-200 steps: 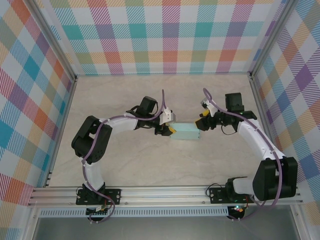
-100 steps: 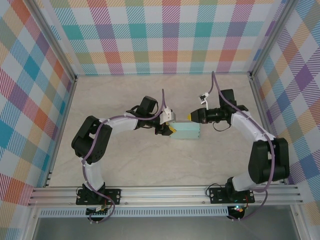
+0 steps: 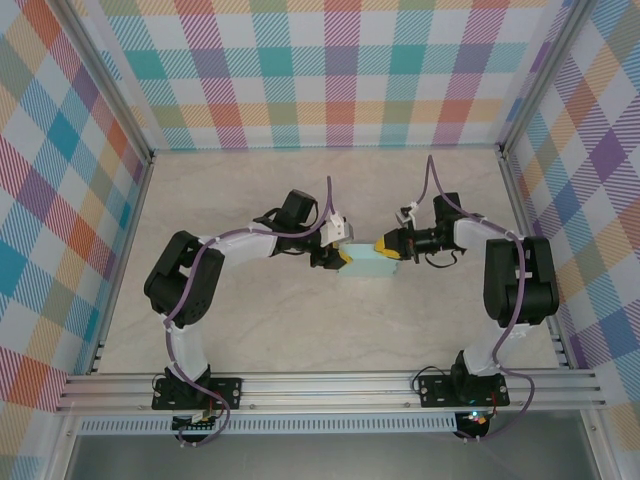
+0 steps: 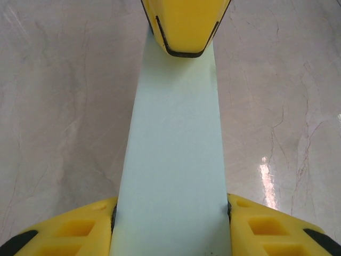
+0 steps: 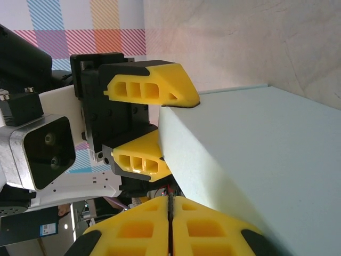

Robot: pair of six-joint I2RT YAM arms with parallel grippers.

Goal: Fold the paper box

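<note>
The paper box (image 3: 368,266) is a pale mint closed oblong lying on the table at mid-scene. My left gripper (image 3: 340,257) is shut on its left end; in the left wrist view the yellow fingers (image 4: 69,229) clamp both sides of the box (image 4: 173,149). My right gripper (image 3: 384,246) is shut with nothing between its fingers, and its tip (image 4: 184,26) sits at the box's far end. In the right wrist view the closed right gripper (image 5: 171,221) lies along the box's edge (image 5: 256,160), facing the left gripper's fingers (image 5: 152,88).
The marble-patterned tabletop (image 3: 250,320) is walled by checked panels on three sides. An aluminium rail (image 3: 330,385) runs along the near edge by the arm bases. Purple cables loop above both wrists.
The right arm folded in. Its gripper turned to point left and came down onto the box's right top edge. The left gripper and the box stayed put.
</note>
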